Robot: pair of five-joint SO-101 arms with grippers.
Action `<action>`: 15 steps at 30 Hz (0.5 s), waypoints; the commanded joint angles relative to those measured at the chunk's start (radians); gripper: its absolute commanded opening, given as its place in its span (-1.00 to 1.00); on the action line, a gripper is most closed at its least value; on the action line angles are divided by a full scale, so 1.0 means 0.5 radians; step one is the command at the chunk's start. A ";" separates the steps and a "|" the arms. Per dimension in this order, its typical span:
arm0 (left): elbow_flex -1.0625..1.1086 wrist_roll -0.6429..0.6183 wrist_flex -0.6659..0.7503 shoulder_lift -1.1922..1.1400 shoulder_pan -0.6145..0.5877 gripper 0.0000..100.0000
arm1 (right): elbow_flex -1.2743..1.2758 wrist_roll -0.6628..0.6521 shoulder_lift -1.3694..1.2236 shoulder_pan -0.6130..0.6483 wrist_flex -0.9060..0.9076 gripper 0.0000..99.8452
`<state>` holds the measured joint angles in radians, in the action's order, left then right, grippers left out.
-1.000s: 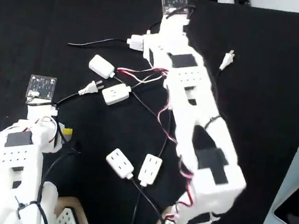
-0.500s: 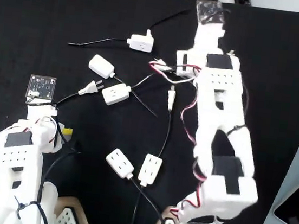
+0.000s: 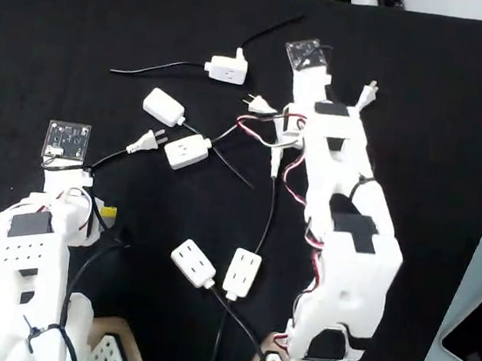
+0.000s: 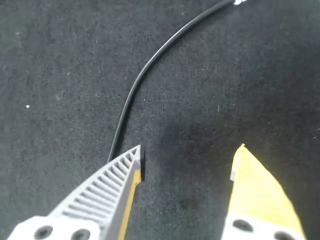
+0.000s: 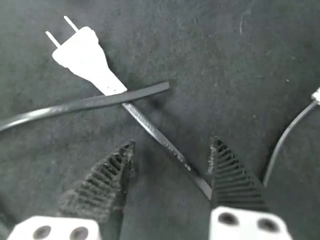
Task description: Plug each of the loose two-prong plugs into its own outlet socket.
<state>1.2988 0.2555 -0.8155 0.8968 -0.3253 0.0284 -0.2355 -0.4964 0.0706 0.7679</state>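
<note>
Likely a light, stiff plug [image 5: 82,54] on limp cord [image 5: 150,131], best pinched across its flat body, with right pincer [image 5: 173,144] and left pincer [image 4: 190,147] both spread.

Table covering [image 4: 60,60]: black matt cloth, slightly fuzzy, lint-flecked. Plug [image 5: 82,52]: smooth white plastic, two bright metal prongs. Cable [image 5: 75,106]: smooth black sheath, faint sheen. Right gripper [image 5: 173,143]: dark ribbed matt plastic fingers [image 5: 100,185].

I see a black tablecloth [image 3: 60,8] under everything. The plug [image 5: 82,52] and the outlet sockets [image 3: 193,263] are white, their cords [image 5: 75,106] black. My left gripper [image 4: 190,147] has one grey ribbed finger [image 4: 107,185] and one yellow finger [image 4: 255,185] (faintly ribbed too); the right gripper [image 5: 174,143] has dark ribbed fingers [image 5: 100,185] on white.
</note>
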 commanded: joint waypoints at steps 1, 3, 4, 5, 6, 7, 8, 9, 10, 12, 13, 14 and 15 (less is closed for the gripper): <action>-0.026 -0.006 0.037 0.034 -0.011 -0.42 | -0.115 -0.018 -0.069 -0.071 -0.147 -0.56; -0.026 -0.006 0.037 0.034 -0.011 -0.42 | -0.158 -0.018 -0.149 -0.098 -0.187 -0.58; -0.026 -0.006 0.037 0.034 -0.011 -0.42 | -0.183 -0.018 -0.176 -0.107 -0.187 -0.63; -0.026 -0.006 0.037 0.034 -0.011 -0.42 | -0.204 -0.018 -0.198 -0.123 -0.187 -0.71; -0.023 -0.006 0.037 0.034 -0.011 -0.42 | -0.219 -0.018 -0.198 -0.132 -0.187 -0.80; -0.023 -0.006 0.037 0.034 -0.011 -0.42 | -0.222 -0.018 -0.183 -0.141 -0.187 -0.91; -0.023 -0.006 0.037 0.034 -0.011 -0.42 | -0.219 -0.015 -0.149 -0.147 -0.184 -0.99; -0.023 -0.006 0.037 0.034 -0.011 -0.42 | -0.213 -0.006 -0.109 -0.160 -0.169 -0.96; -0.023 -0.006 0.037 0.034 -0.011 -0.42 | -0.192 -0.006 -0.057 -0.160 -0.114 -0.94; -0.023 -0.006 0.037 0.034 -0.011 -0.42 | -0.158 -0.003 0.072 -0.160 0.009 -0.98; -0.023 -0.006 0.037 0.034 -0.011 -0.42 | -0.137 -0.003 0.146 -0.153 0.077 -0.98; -0.023 -0.006 0.037 0.034 -0.011 -0.42 | -0.112 0.000 0.226 -0.147 0.150 -0.98; -0.023 -0.006 0.037 0.034 -0.011 -0.42 | -0.087 0.006 0.315 -0.144 0.218 -0.98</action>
<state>1.2988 0.2555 -0.8155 0.8968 -0.3253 -0.0238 -0.2386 -0.4918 0.0015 0.7986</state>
